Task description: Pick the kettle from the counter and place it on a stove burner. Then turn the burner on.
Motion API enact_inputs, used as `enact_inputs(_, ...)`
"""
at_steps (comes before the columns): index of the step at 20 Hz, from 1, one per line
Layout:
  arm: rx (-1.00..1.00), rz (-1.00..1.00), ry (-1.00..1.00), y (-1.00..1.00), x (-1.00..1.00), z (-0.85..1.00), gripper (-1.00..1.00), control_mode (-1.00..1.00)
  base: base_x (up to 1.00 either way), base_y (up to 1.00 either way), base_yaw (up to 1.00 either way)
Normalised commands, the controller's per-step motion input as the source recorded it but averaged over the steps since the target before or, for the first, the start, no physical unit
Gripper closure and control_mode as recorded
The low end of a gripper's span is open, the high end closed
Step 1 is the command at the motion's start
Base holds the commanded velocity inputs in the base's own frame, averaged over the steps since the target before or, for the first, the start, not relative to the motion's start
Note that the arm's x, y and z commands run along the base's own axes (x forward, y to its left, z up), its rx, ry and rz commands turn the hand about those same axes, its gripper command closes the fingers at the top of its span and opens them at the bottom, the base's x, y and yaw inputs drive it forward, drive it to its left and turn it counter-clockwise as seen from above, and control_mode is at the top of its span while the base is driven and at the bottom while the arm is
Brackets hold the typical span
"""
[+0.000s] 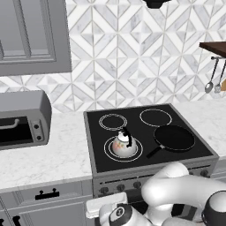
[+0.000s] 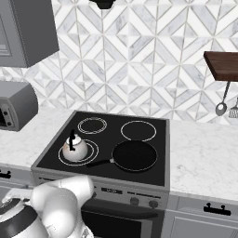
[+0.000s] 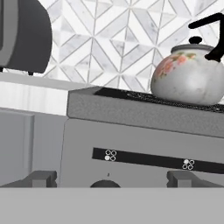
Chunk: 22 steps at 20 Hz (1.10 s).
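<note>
The white-silver kettle [image 1: 123, 143] [image 2: 74, 148] with its reddish patch and dark arched handle stands upright on the stove burner [image 1: 137, 150] [image 2: 93, 151], the wide double ring at the front left of the black glass cooktop. My arm is folded low in front of the stove. In the hand view my gripper [image 3: 114, 179] is open with nothing between its fingertips [image 3: 41, 177]. It faces the stove's front panel, below the kettle [image 3: 190, 78] and apart from it. A dark rounded knob [image 3: 105, 183] shows between the tips, just under a black marking strip [image 3: 148, 158].
A black frying pan [image 1: 173, 137] [image 2: 135, 155] lies on the front right burner, handle pointing left toward the kettle. White marble counter [image 1: 53, 154] [image 2: 204, 153] flanks the stove. A grey toaster oven [image 1: 22, 119] [image 2: 14, 104] stands at the left. Utensils hang under a wooden shelf [image 2: 223, 65].
</note>
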Motion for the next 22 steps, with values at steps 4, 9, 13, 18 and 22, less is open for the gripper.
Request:
enact_inputs(4, 0.0, 0.0, 0.0, 0.0, 0.09, -0.29, -1.0, -1.0, 0.0, 0.0, 0.0)
enact_inputs(9, 0.0, 0.0, 0.0, 0.0, 0.04, -0.23, -1.0, -1.0, 0.0, 0.0, 0.0)
enact_inputs(13, 0.0, 0.0, 0.0, 0.0, 0.0, -0.29, -1.0, -1.0, 0.0, 0.0, 0.0)
enact_inputs(18, 0.0, 0.0, -0.03, 0.0, 0.02, -0.26, -1.0, -1.0, 0.0, 0.0, 0.0)
enact_inputs(22, 0.0, -0.01, -0.05, 0.0, 0.14, -0.06, -1.0, -1.0, 0.0, 0.0, 0.0)
